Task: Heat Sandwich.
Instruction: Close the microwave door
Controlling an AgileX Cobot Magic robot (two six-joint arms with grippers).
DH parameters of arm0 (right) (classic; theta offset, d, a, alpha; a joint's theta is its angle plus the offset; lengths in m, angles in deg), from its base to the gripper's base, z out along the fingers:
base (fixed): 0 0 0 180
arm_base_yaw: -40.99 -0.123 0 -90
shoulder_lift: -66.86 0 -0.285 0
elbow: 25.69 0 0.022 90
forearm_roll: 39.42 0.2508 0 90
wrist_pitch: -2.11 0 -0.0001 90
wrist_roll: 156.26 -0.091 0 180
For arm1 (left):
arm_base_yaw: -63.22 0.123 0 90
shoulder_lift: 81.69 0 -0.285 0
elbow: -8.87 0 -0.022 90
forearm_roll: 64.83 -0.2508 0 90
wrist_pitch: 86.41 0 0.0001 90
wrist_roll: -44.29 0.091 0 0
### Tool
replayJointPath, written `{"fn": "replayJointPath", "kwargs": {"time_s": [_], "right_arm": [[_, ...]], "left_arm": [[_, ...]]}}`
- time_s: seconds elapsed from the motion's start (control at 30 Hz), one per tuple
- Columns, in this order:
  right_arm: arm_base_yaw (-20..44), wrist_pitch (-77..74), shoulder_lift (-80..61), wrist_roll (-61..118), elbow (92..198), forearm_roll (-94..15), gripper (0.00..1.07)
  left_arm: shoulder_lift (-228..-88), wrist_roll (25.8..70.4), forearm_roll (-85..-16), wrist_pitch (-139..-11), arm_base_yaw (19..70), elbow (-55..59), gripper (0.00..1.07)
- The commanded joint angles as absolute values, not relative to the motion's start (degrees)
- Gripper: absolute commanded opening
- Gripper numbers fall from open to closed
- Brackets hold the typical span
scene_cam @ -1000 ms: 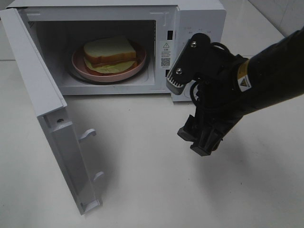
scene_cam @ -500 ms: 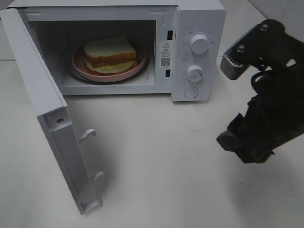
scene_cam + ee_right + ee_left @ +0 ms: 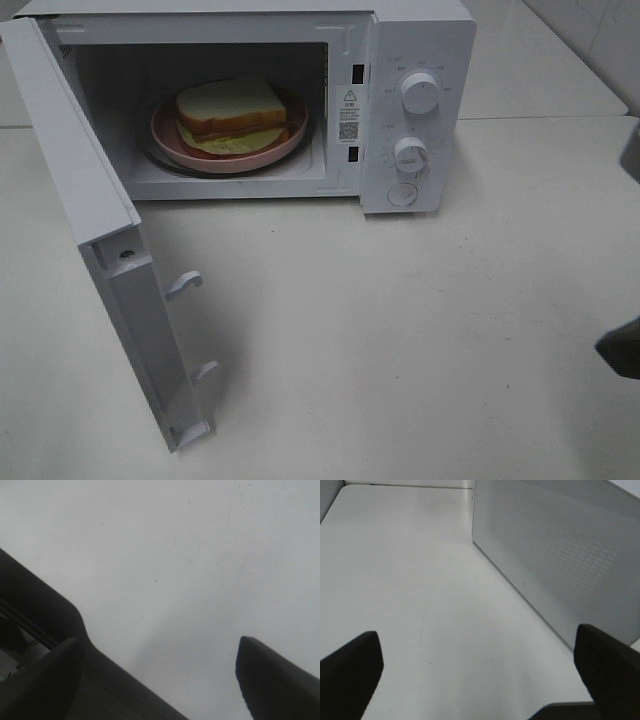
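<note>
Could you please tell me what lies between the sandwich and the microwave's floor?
A round pink plate lies under the sandwich in the open microwave, seen in the exterior high view.

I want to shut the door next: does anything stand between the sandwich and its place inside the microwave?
Nothing visible does. The sandwich already sits on the pink plate inside the microwave, whose door stands wide open.
</note>
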State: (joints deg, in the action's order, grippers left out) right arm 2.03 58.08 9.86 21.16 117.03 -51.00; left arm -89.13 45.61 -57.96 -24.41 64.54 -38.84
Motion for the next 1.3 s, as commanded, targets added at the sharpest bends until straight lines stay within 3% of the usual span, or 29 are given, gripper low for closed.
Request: {"fn": "replayJointPath", "kwargs": {"time_s": [0.03, 0.3, 0.47, 0.77, 1.3], "right_arm": [[2.0, 64.9, 16.6, 20.0, 116.9, -50.8, 0.76], [2.2, 68.3, 28.6, 17.8, 116.9, -50.9, 0.76], [6.7, 68.2, 34.9, 17.8, 116.5, -51.0, 0.76], [20.9, 66.6, 46.7, 18.1, 111.4, -51.0, 0.76], [31.8, 59.0, 58.7, 19.0, 105.6, -48.0, 0.76]], "left_arm": [[-88.3, 45.7, -57.7, -24.9, 64.3, -38.9, 0.96], [-88.3, 45.7, -57.7, -24.9, 64.3, -38.9, 0.96], [-88.3, 45.7, -57.7, -24.9, 64.3, -38.9, 0.96], [-88.3, 45.7, -57.7, -24.9, 64.3, -38.9, 0.96], [-88.3, 45.7, -57.7, -24.9, 64.3, -38.9, 0.96]]}}
